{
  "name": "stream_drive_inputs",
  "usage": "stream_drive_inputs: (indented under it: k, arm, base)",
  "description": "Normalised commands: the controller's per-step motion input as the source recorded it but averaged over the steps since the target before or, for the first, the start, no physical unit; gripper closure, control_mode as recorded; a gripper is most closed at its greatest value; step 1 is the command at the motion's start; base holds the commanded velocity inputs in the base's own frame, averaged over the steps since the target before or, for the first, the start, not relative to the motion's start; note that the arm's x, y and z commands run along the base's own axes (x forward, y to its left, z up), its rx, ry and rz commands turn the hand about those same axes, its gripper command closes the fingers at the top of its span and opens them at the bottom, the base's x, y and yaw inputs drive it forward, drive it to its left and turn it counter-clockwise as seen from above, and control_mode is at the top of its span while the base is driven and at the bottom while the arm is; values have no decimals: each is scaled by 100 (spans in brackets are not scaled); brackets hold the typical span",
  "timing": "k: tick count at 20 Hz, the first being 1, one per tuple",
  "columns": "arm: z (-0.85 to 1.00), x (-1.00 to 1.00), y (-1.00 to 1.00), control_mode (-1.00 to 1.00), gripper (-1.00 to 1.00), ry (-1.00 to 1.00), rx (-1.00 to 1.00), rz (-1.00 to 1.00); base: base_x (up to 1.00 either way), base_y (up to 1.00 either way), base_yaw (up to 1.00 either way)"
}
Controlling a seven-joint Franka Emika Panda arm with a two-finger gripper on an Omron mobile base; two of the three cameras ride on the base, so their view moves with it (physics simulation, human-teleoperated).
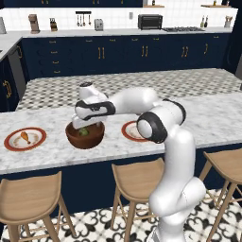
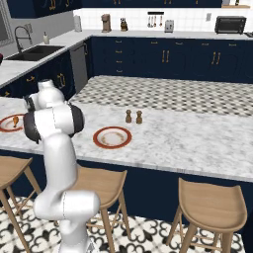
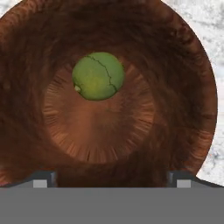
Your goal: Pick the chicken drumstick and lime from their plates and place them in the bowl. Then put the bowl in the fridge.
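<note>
The fingers (image 3: 113,178) stand spread wide and hold nothing, hanging just above the bowl (image 3: 183,87). Inside it, on the ribbed brown bottom, lies the lime (image 3: 98,76), round, green, with thin dark cracks. Left of the bowl on the marble surface (image 1: 56,156), the drumstick (image 1: 25,137) lies on its red-rimmed plate (image 1: 12,144).

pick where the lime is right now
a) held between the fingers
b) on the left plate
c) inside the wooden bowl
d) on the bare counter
c: the hand view shows the lime lying free on the bottom of the bowl, fingers spread wide apart.
</note>
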Motion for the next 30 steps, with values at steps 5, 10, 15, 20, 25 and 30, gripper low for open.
stream_drive_inputs:
  k: [5,10,15,20,25,30]
  arm:
    - [75,-92,1,-100,-100,-8,7,0]
    - [67,-99,1,-100,-100,-3,3,0]
    - [37,-100,-36,-100,-100,-1,11,0]
    - [19,-96,-41,-100,-100,0,9,0]
    - [3,-71,-1,-100,-100,0,0,-4]
    - [-2,-25,7,100,-100,-1,0,0]
  base:
    - [0,0,0]
    - [0,0,0]
    - [0,0,0]
    - [0,0,0]
    - [0,0,0]
    - [-5,57,0]
